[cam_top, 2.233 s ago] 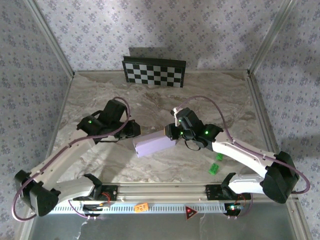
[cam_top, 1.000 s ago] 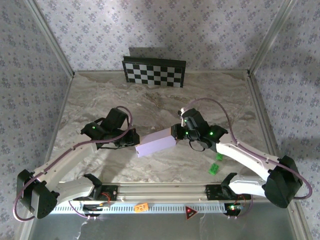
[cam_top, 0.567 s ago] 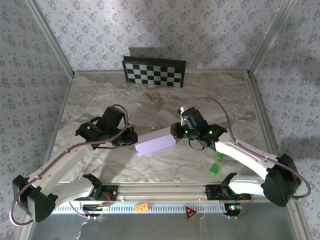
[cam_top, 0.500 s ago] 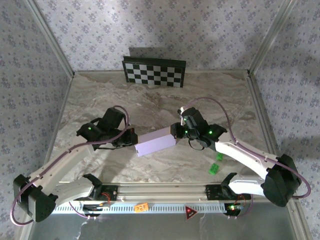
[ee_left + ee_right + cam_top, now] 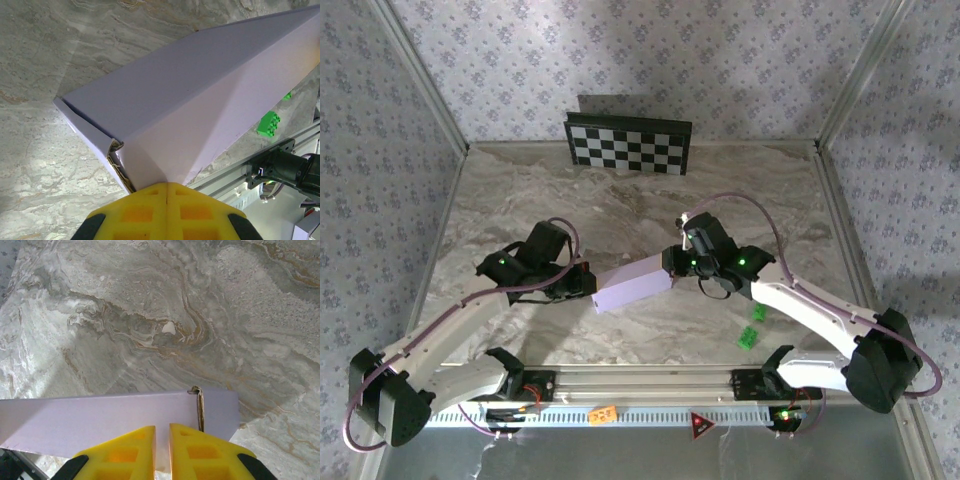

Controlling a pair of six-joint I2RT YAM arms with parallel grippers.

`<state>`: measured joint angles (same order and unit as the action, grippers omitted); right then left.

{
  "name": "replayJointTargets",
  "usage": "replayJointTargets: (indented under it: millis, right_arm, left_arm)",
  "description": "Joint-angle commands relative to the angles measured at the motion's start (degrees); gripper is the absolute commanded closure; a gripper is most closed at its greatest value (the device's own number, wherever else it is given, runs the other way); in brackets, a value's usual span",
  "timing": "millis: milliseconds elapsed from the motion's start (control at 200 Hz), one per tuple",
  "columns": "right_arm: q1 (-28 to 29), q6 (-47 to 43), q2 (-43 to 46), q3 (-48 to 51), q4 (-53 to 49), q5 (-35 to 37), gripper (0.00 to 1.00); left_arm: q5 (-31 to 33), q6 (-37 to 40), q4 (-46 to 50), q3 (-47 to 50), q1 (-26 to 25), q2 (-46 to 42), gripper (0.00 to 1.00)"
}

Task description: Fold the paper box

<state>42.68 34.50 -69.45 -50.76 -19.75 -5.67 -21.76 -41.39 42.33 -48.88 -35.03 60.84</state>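
— Toward the near side of the checkerboard panel [image 5: 629,145], what is there on the marble table [image 5: 520,200]?

— The panel stands upright at the far edge. Well in front of it, roughly opposite its middle, is the paper box [image 5: 633,287]. It is folded into a long lavender block and lies aslant, with its right end closer to the panel.

— Who is close to it?

— The right gripper [image 5: 670,268] is at the end nearer the panel. Seen from its wrist, its yellow fingers [image 5: 200,450] are drawn in to a narrow slit over the box's edge, beside a seam.

— And the other?

— The left gripper [image 5: 588,283] is at the end farther from the panel. Its fingers [image 5: 140,210] are pressed together, with the tips touching the box's corner, where a ragged cardboard edge shows. Whether they pinch any card, I cannot tell.

— Anything smaller?

— Green bricks [image 5: 751,337], farther from the panel than the box and off to the right.
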Motion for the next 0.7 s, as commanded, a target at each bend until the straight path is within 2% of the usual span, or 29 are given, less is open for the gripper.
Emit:
replayJointTargets:
  millis: [0,190,300,460,635,695]
  right_arm:
    - [0.6,-0.8,-0.6,-3.0,-0.5,-4.6,0.83]
    - [0.9,-0.7,-2.6,-2.1,3.2,-7.7,0.83]
    - [0.2,0.7,-3.6,1.1,2.5,-4.5,0.84]
    - [-0.9,2.1,-5.6,4.0,-3.8,0.3,0.87]
    - [-1.6,0.2,-4.0,0.7,-2.9,-2.3,0.83]
    - [-2.0,0.3,-3.8,-1.6,-2.6,-5.0,0.79]
  left_arm:
    - [4.2,1.0,6.1,1.6,0.7,2.1,1.0]
    - [4.2,1.0,6.0,2.1,0.7,2.8,1.0]
    - [4.5,1.0,6.4,2.3,0.7,2.8,1.0]
    - [4.8,1.5,7.6,1.9,0.7,2.9,1.0]
    - [3.9,1.0,5.9,-2.2,0.8,1.8,1.0]
    - [3.3,0.3,4.2,-3.8,1.1,1.2,0.93]
